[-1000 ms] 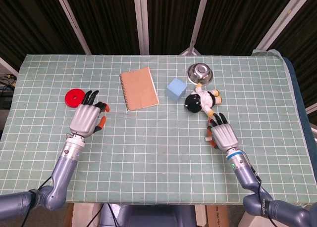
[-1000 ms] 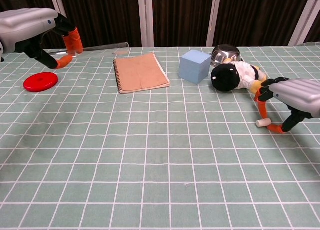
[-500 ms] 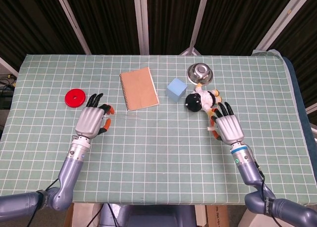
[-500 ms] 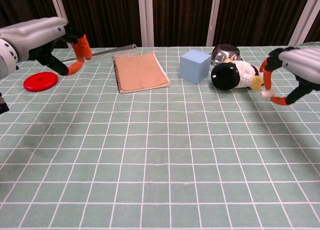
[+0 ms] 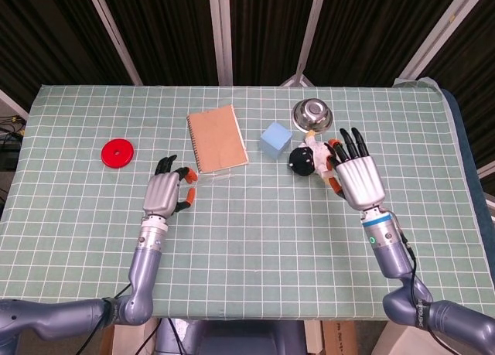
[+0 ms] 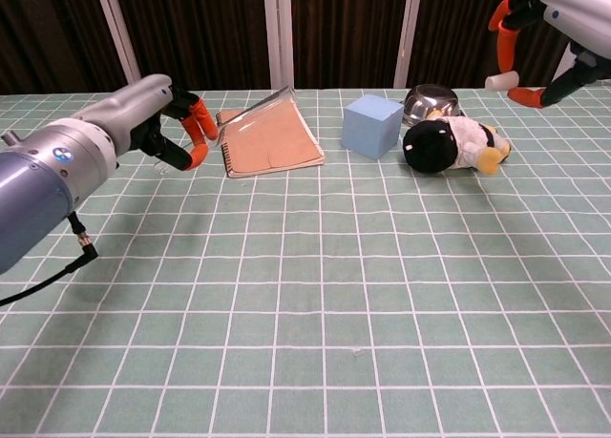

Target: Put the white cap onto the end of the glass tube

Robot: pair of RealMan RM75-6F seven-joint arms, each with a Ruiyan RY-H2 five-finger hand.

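My left hand (image 6: 170,125) pinches the near end of the clear glass tube (image 6: 256,107). The tube slants up and to the right over the notebook's left edge. From above, my left hand (image 5: 165,192) sits just left of the notebook's near corner, and the tube (image 5: 210,172) shows only faintly. High at the right, my right hand (image 6: 563,13) pinches the small white cap (image 6: 499,80) between thumb and a finger. In the head view my right hand (image 5: 360,179) hides the cap. Hands and their objects are far apart.
A brown spiral notebook (image 5: 216,137) lies at mid-table, with a blue cube (image 5: 275,138) to its right. A steel bowl (image 5: 312,114) and a black-and-white plush toy (image 5: 308,158) sit below my right hand. A red disc (image 5: 117,151) lies far left.
My right hand lifted the cap off the table, up past the plush toy. My left hand carried the tube rightward, away from the red disc toward the notebook.
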